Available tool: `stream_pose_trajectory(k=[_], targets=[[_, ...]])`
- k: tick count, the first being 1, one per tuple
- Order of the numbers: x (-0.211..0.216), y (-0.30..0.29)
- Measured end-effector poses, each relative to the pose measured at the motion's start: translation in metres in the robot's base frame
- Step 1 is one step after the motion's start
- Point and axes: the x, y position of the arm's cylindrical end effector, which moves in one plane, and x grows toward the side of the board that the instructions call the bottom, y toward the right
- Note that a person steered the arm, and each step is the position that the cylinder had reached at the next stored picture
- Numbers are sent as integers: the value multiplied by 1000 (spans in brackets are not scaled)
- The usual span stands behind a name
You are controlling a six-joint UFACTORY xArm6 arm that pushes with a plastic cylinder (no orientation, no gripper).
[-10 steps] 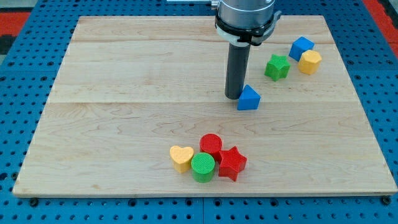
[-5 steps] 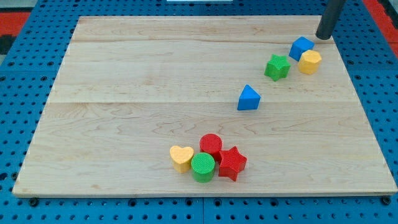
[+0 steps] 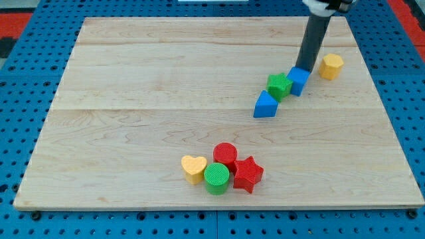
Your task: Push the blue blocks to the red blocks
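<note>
My tip point(image 3: 305, 68) rests against the upper side of a blue cube point(image 3: 299, 81) at the view's upper right. The blue cube touches a green star point(image 3: 279, 86), which sits just above and right of a blue triangular block point(image 3: 265, 105). Near the view's bottom centre, a red cylinder point(image 3: 225, 155) and a red star point(image 3: 248, 174) stand together in a cluster. The blue blocks are well apart from the red ones.
A yellow heart point(image 3: 194, 168) and a green cylinder point(image 3: 216, 178) sit in the cluster with the red blocks. A yellow hexagonal block point(image 3: 331, 66) stands alone to the right of my tip. The wooden board point(image 3: 133, 99) lies on a blue pegboard.
My tip went from the blue triangle to the top right corner, then came down-left, pushing the blue cube and the green star toward the blue triangle. The yellow hexagon stayed.
</note>
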Motion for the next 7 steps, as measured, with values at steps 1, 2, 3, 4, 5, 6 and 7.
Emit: stream_pose_trajectory(k=[1, 2, 3, 4, 5, 6, 7], targets=[[33, -25], [61, -49], [81, -69], [100, -87], [113, -97], [99, -76], [84, -19]])
